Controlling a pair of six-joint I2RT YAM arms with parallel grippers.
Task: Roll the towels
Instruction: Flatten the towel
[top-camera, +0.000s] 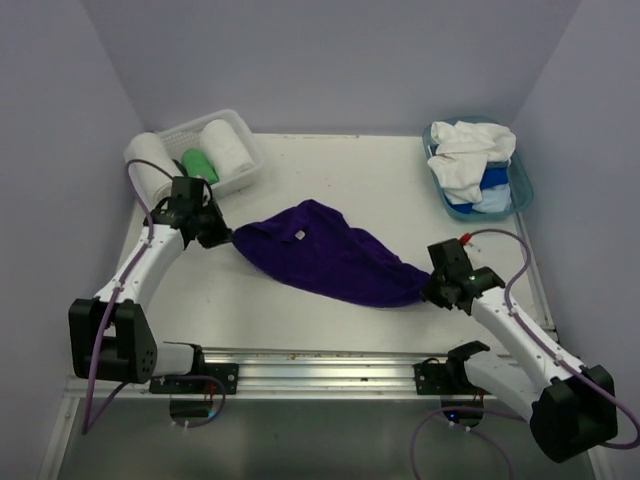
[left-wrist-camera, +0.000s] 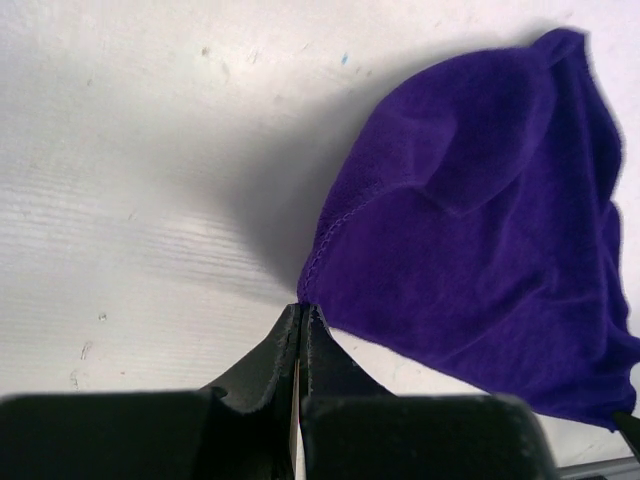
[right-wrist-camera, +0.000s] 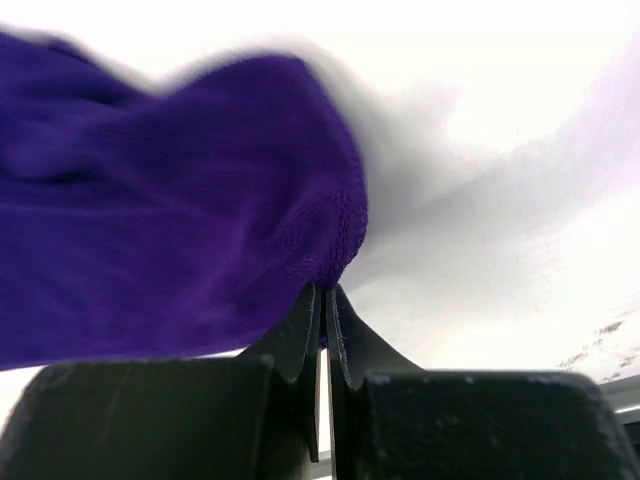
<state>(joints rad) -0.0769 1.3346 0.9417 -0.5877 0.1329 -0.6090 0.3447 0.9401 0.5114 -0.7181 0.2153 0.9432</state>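
A deep purple towel (top-camera: 325, 255) is held between both arms over the middle of the table. My left gripper (top-camera: 228, 236) is shut on its left corner; in the left wrist view the cloth (left-wrist-camera: 480, 220) runs out from the pinched tips of that gripper (left-wrist-camera: 303, 308). My right gripper (top-camera: 428, 288) is shut on the towel's right end, and the right wrist view shows the hemmed edge (right-wrist-camera: 200, 230) caught between the closed tips of the gripper (right-wrist-camera: 325, 290). Rolled white towels (top-camera: 228, 146) and a rolled green towel (top-camera: 200, 165) lie in the basket. More towels, white (top-camera: 466, 152) and blue (top-camera: 490, 180), sit heaped in the tub.
The white lattice basket (top-camera: 254, 165) stands at the back left, with a white roll (top-camera: 146, 154) at its left end. The teal tub (top-camera: 522, 190) stands at the back right. A metal rail (top-camera: 320, 362) runs along the near edge between the arm bases.
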